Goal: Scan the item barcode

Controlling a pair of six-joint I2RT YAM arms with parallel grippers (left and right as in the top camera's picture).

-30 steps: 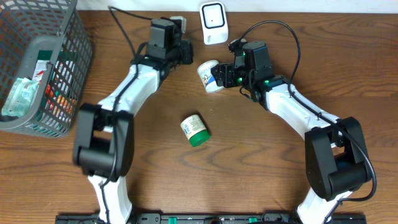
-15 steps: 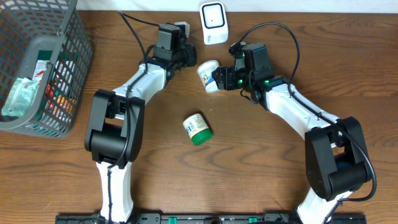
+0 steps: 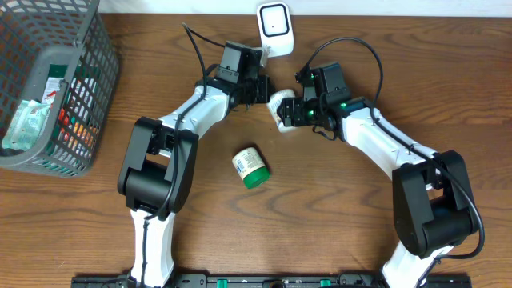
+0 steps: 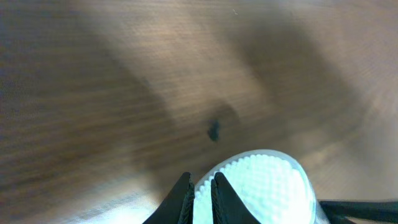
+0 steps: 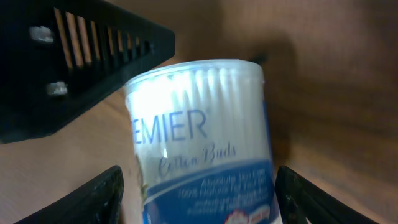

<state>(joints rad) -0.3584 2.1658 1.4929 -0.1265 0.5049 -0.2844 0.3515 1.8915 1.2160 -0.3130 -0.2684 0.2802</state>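
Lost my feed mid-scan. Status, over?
Right gripper part open around cotton buds tub, short of the barcode scanner. Left gripper shut, empty, close beside it. Left gripper crowds the approach.

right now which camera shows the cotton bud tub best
Right wrist: the cotton bud tub fills the frame, label readable. Overhead shows it small, label unreadable; left wrist shows only one white end.

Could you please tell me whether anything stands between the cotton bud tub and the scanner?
Partly, yes. The left gripper, jaws shut, sits right at the top end of the cotton bud tub, on the side facing the scanner, crowding the path. Nothing else visible lies between them.
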